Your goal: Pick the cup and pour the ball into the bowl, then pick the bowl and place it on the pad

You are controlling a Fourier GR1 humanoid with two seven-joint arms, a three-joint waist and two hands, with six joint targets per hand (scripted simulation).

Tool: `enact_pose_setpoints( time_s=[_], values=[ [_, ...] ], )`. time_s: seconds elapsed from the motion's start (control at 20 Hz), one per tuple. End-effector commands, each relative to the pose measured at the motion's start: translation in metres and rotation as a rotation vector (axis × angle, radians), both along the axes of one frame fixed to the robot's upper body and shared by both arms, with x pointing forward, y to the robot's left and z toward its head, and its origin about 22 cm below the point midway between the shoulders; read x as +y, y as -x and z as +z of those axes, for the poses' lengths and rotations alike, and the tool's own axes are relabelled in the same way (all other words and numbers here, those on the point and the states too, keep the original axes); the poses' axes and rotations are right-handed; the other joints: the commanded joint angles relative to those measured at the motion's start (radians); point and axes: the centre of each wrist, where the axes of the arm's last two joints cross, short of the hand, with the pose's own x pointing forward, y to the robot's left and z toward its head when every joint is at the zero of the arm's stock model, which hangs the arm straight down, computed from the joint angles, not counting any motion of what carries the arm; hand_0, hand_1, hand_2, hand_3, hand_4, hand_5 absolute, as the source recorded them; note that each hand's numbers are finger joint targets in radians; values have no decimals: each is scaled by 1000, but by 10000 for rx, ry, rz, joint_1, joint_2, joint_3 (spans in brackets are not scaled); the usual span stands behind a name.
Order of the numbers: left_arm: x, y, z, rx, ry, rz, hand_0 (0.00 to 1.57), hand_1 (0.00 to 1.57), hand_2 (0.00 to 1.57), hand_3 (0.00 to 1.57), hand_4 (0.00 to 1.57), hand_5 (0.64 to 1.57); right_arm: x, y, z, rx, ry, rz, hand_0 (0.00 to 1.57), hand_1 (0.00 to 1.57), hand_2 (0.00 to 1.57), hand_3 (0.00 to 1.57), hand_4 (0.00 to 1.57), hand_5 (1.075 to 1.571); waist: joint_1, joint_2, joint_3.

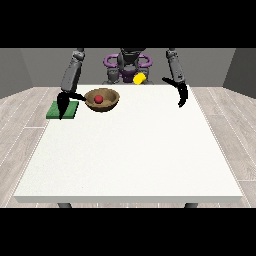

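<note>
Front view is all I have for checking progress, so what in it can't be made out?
- The hand at the view's left by the bowl: too small to tell whether it touches the rim.
- The green pad: partly covered by that hand.
- The yellow cup: too small and far to tell whether it stands or lies.
- The hand at the view's right: its finger pose is too small to read.

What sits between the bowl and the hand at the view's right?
Front view: only bare white table lies between the brown bowl, which holds the red ball, and the hand at the view's right. The yellow cup sits farther back, off that line.
</note>
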Motion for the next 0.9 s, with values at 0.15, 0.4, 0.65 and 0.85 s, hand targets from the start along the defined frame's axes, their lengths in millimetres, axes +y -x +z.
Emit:
enact_pose_setpoints(
  time_s=[0.15, 0.4, 0.65, 0.85],
  values=[
    [23, 4, -14, 1096, 250, 711, 0, 0, 0, 0, 0, 683, 44, -3, -30, 1716, -1173, 1595, 0, 0, 0, 0, 0, 1571, -888, -1368, 207],
    [64, 58, -82, 2948, 600, 2228, 0, 0, 0, 0, 0, 679, 88, 4, -43, 3399, -1015, 2529, 0, 0, 0, 0, 0, 1570, -2303, -3327, 201],
    [36, 57, -76, 2528, 508, 1232, 0, 0, 0, 0, 0, 694, 109, 6, -64, 3870, -1533, 1980, 0, 0, 0, 0, 0, 1570, -1382, -2970, 219],
    [12, 31, -37, 1915, 313, 635, 0, 0, 0, 0, 0, 694, 99, 9, -74, 3680, -1858, 1154, 0, 0, 0, 0, 0, 1571, -718, -2462, 228]
  ],
)
